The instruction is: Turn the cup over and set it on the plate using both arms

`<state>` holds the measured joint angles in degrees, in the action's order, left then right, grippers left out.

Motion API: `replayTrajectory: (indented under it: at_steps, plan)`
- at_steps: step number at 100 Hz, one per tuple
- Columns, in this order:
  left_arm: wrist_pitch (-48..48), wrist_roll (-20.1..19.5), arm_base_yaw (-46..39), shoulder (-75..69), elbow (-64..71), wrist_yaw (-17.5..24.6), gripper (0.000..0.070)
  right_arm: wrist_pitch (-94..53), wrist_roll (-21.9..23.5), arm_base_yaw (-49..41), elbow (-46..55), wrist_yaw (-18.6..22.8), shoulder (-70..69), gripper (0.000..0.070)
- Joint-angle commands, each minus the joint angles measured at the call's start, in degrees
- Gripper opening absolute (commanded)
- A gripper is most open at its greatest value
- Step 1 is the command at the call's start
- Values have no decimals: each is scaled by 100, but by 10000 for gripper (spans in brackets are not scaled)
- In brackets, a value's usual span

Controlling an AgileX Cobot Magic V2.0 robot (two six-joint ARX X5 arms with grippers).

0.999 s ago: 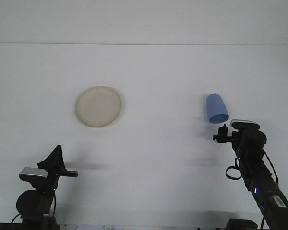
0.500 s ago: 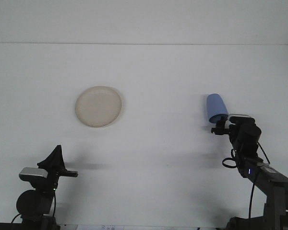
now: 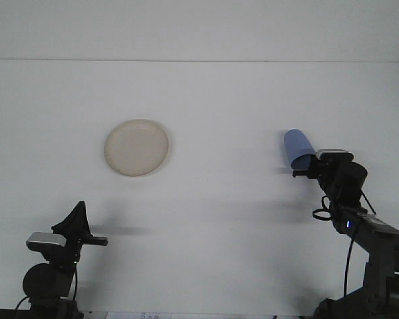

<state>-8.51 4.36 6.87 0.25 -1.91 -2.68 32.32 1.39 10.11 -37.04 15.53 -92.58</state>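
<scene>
Right end effector (image 3: 307,166): advanced to the blue cup (image 3: 298,148), now tilted; grip apparently closed on its rim. Left end effector (image 3: 80,226): parked low, grip closed and empty. Cup remains unflipped, well apart from plate (image 3: 137,147) on bench (image 3: 219,100).

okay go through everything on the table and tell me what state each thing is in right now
blue cup: tilted, lower end at the right gripper, not on the plate.
plate: flat on the table, nothing on it.
right gripper: at the cup's lower end.
left gripper: low, far from the plate, holding nothing.
</scene>
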Motion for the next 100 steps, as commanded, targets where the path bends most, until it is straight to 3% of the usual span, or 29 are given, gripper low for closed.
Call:
replayTrajectory:
  at_steps: [1, 25, 41, 52, 60, 73, 100]
  plan:
    - [-57, -42, -7, -7, 111, 33, 12, -168, 94, -42, -94, 33, 144, 0]
    - [-57, -42, -7, -7, 111, 33, 12, -1849, -4, -925, -214, -540, 1982, 0]
    - [-57, -42, -7, -7, 111, 33, 12, -4297, -133, -1880, -1331, -691, 2863, 0]
    - [-57, -44, -7, -7, 111, 33, 12, -6382, -623, -2500, -2551, -861, 2787, 0]
    - [-57, -44, -7, -7, 111, 33, 12, -7475, -750, -2907, -3364, -1145, 2535, 0]
    - [-57, -42, -7, -7, 111, 33, 12, -8782, -855, -3405, -4415, -1276, 1989, 0]
    - [-57, -42, -7, -7, 111, 33, 12, -10336, -855, -4247, -5296, -1274, 835, 0]
